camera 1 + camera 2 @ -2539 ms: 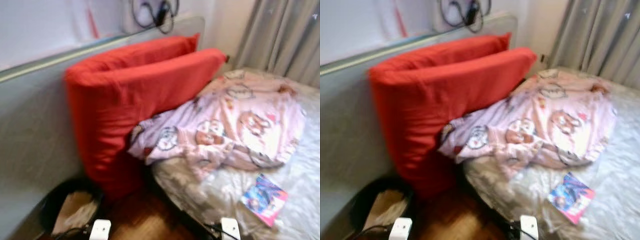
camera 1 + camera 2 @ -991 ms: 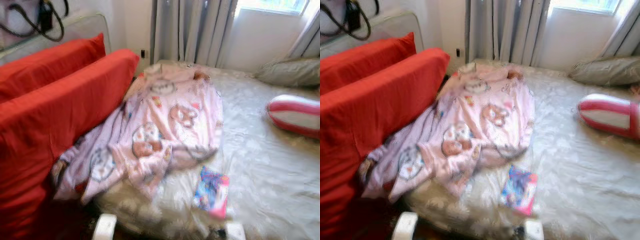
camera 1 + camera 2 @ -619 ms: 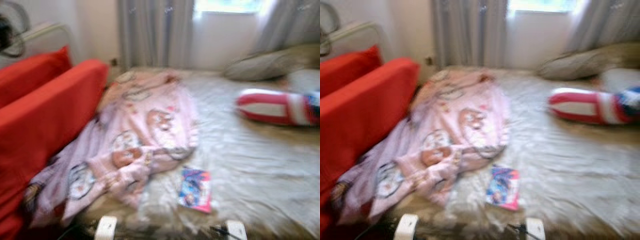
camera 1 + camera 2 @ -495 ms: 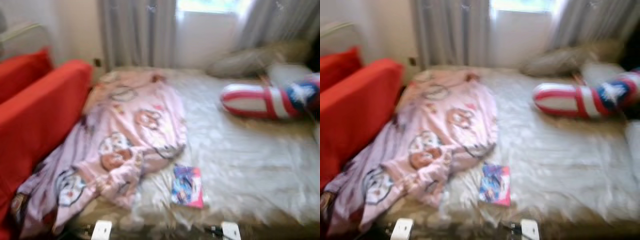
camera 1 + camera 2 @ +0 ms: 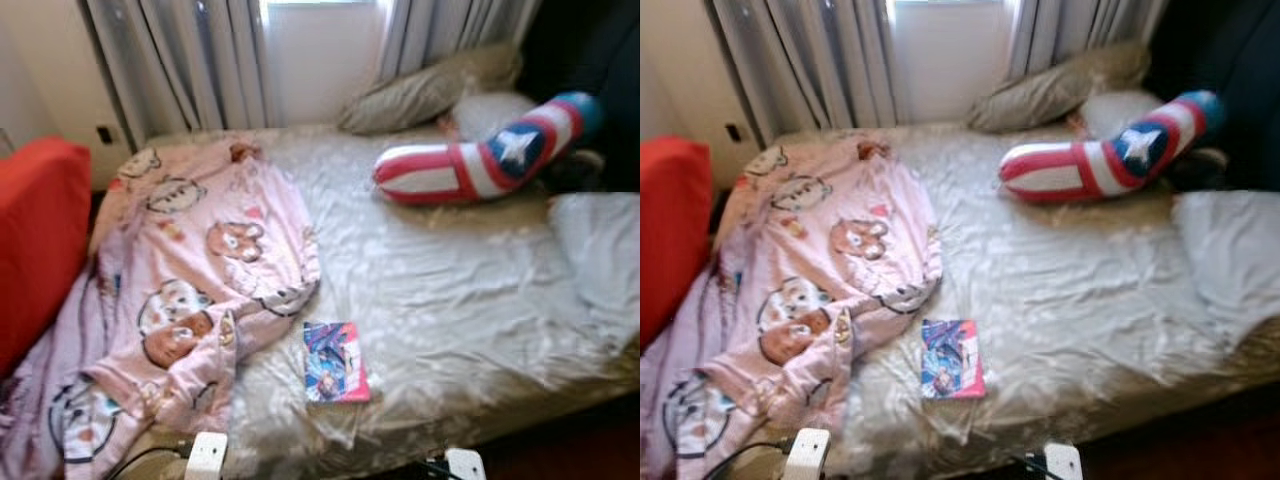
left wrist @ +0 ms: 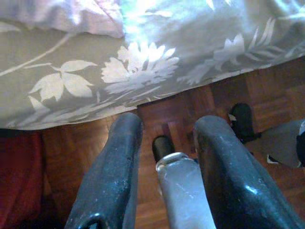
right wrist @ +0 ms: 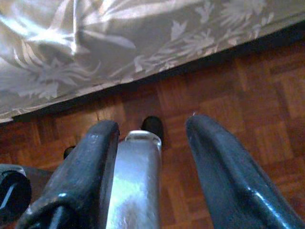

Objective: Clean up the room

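Down low by the bed (image 5: 470,300), both arms hang over the brown wood floor (image 7: 267,95). The left gripper (image 6: 167,131) has its two black fingers spread apart with nothing between them. It hangs just below the edge of the flowery bed sheet (image 6: 143,71). The right gripper (image 7: 152,131) is spread apart too, and it holds nothing.

On the bed, near the front edge, lies a small bright book (image 5: 334,361). Its cover is blue and pink. The words on it are too small and blurry to read. It lies flat on the sheet, just beside a pink blanket (image 5: 200,290).

The pink blanket has cartoon faces on it. It is crumpled up and hangs off the left corner of the bed. Its lowest part is cut off by the edge of the picture. Left of the bed stands a red cushion (image 5: 35,240), and part of it is cut off as well.

Farther back on the bed lies a long pillow (image 5: 480,160) with red and white stripes and a white star on blue. Behind it is a tan pillow (image 5: 430,90). Grey curtains (image 5: 200,60) hang behind the bed. The far right corner is too dark to make out
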Robot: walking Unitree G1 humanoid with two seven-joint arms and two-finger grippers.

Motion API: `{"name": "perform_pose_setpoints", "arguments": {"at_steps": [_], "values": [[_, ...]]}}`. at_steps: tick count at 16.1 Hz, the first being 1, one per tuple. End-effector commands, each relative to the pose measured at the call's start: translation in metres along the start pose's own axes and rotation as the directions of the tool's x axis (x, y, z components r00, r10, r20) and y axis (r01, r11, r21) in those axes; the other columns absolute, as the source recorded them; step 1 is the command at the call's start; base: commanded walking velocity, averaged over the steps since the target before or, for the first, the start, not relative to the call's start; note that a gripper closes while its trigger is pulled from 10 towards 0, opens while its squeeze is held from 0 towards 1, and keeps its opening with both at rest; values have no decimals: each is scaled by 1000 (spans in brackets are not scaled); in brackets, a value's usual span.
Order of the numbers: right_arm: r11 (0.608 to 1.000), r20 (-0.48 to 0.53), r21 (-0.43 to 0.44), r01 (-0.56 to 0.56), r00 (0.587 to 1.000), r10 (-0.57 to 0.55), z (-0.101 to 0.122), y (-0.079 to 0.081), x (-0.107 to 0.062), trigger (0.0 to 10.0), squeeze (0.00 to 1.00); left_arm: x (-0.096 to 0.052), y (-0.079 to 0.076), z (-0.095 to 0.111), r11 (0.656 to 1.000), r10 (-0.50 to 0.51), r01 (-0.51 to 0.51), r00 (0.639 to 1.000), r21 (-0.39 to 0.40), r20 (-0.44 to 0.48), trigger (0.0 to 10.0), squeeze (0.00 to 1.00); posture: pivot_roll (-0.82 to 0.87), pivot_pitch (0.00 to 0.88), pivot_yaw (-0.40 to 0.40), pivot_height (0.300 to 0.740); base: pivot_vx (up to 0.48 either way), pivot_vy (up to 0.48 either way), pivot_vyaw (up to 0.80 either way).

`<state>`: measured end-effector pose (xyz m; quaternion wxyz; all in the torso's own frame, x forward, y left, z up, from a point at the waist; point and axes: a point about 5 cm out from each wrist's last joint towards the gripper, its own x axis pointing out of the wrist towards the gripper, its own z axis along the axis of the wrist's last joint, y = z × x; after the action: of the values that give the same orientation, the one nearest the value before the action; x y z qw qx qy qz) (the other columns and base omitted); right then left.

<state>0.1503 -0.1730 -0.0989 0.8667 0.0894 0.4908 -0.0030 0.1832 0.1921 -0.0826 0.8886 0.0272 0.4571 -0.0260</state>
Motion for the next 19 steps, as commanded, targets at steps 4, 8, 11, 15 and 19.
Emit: {"name": "perform_pose_setpoints", "arguments": {"at_steps": [4,8,11,15,19], "values": [[1000,25,-27,1,1000,0,7,0,1,10000,0,0,-1,-1,1000,2,-1,1000,7,-5,10000,0,4,0,-9,740,0,0,0],[1000,27,-29,3,1000,-2,5,0,0,10000,0,0,-3,1,999,8,-7,1000,-43,14,10000,0,-9,0,-3,740,0,0,383],[1000,101,2,20,995,-20,7,-1,-1,10000,0,2,-4,33,995,12,7,982,-98,190,10000,0,-25,0,0,740,0,0,0],[999,201,-7,34,979,-32,14,-2,-3,10000,0,-1,-1,85,993,11,40,910,-114,415,10000,0,-26,0,-5,740,0,0,0],[997,541,17,77,838,-74,84,-2,-11,10000,0,-12,-4,105,994,-28,85,810,-69,586,10000,0,-65,0,-12,740,0,0,0]]}}
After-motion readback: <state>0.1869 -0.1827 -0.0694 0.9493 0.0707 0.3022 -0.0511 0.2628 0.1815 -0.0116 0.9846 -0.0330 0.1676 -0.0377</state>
